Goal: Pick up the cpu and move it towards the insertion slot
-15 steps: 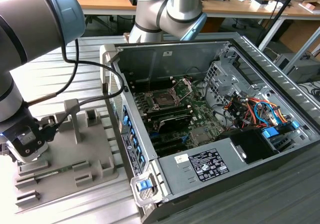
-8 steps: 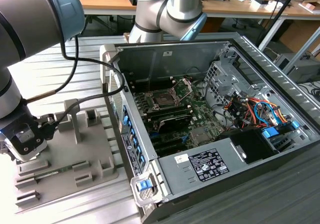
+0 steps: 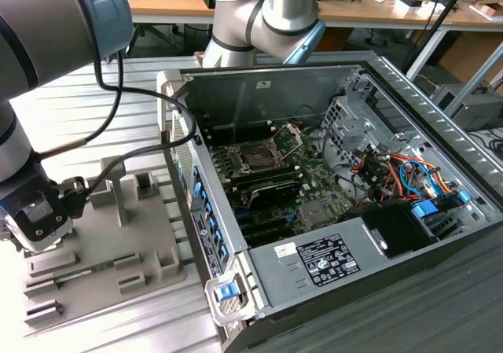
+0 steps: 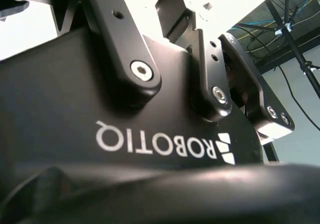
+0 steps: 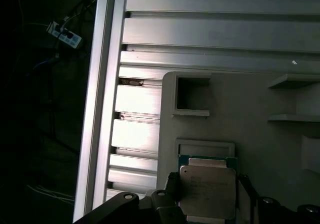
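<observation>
hanging low at eight o'clock in the exterior view, over a grey holder tray (image 3: 145, 239) on the slatted metal table (image 3: 102, 93): the gripper (image 3: 35, 226). found in the first wrist view with the cpu (image 5: 207, 190) directly beneath, pale metal lid up, green edge showing along one side, seemingly seated in the tray. dark jaws set close along two opposite edges of the chip; cannot tell whether pressing on it or merely beside it, nor whether raised off the tray at all.

lying well apart, between two and three o'clock from the gripper in the exterior view, inside the open computer case (image 3: 440, 113): the insertion slot (image 3: 259, 155), dark centre, shiny frame, hinged bracket (image 3: 295, 137) raised at its two o'clock side. judging by that, at the pick-up end of the job, with no carry toward the slot yet made.

likely light and quite stiff, with a smooth lid offering little friction, so prone to slipping or tipping under a skewed pinch. probably delicate on the underside; best spared any knock or scrape. best taken by the thin side edges, squarely and at mid-length, kept level, with gentle pressure only.
</observation>
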Tool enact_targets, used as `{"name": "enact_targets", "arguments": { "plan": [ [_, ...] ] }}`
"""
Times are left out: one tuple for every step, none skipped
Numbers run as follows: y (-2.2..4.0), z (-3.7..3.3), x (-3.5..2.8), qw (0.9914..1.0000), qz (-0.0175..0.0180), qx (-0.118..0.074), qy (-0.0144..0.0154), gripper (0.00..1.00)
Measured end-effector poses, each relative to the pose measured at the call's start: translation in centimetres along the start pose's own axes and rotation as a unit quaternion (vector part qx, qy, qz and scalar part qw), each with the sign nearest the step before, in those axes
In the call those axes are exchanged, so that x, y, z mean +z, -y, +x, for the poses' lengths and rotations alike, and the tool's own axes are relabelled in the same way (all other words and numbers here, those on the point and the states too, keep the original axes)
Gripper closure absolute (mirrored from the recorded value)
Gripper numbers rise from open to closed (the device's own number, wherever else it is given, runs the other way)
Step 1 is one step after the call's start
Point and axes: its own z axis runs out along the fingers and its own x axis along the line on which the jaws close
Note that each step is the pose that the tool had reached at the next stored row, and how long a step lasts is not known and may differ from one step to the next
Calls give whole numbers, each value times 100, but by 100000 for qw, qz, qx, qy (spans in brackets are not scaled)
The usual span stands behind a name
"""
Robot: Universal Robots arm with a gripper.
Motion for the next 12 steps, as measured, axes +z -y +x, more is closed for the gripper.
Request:
{"name": "enact_targets", "arguments": {
  "plan": [
    [0,0,-6,100000,2,1,0,45],
    [-1,0,-12,100000,-3,-1,4,45],
    [-1,0,-20,100000,0,-1,0,45],
    [-2,0,-25,100000,-3,2,3,45],
    [-2,0,-32,100000,0,2,-1,45],
    [-3,0,-44,100000,1,0,1,45],
    [-3,0,-53,100000,1,-1,-1,45],
    [-4,0,-59,100000,1,0,-2,45],
    [-4,0,-68,100000,1,0,-2,45],
    [-5,0,-75,100000,0,-2,-3,45],
    [-5,0,-87,100000,1,1,-4,45],
    [-6,0,-98,100000,0,-1,1,45]
  ]
}}
